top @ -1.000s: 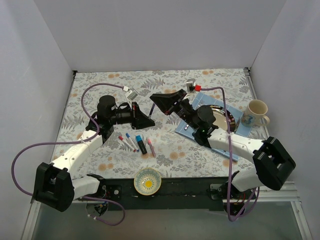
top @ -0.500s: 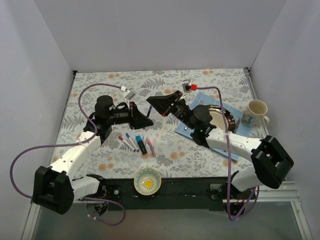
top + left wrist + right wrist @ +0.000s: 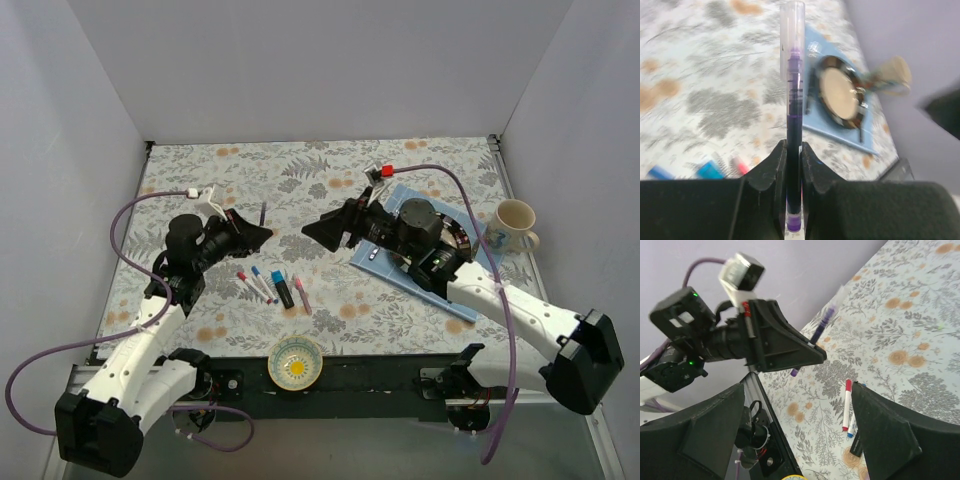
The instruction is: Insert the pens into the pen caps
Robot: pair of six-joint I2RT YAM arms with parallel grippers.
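My left gripper (image 3: 258, 234) (image 3: 792, 165) is shut on a dark purple pen (image 3: 794, 100) (image 3: 262, 213), which stands upright in the jaws with a clear cap (image 3: 792, 22) on its far end. My right gripper (image 3: 318, 232) (image 3: 797, 440) hangs open and empty a short way to the right of it, facing the left gripper (image 3: 785, 345) and the purple pen (image 3: 822, 325). Several more pens lie on the table in front of both: a white pen with red ends (image 3: 245, 280) (image 3: 847, 405), a blue-ended one (image 3: 262, 282), a black marker (image 3: 282, 288) and a pink one (image 3: 302, 293).
A blue mat (image 3: 372, 258) (image 3: 827, 135) at the right carries a metal plate (image 3: 462, 238) (image 3: 840, 97) and dark cutlery. A cream mug (image 3: 513, 225) stands beyond it by the right wall. A patterned bowl (image 3: 296, 362) sits at the near edge between the arm bases.
The two grippers were together at the middle; now the right gripper has opened and moved a little toward the near edge, and the left arm has pulled back left, still holding the purple pen.
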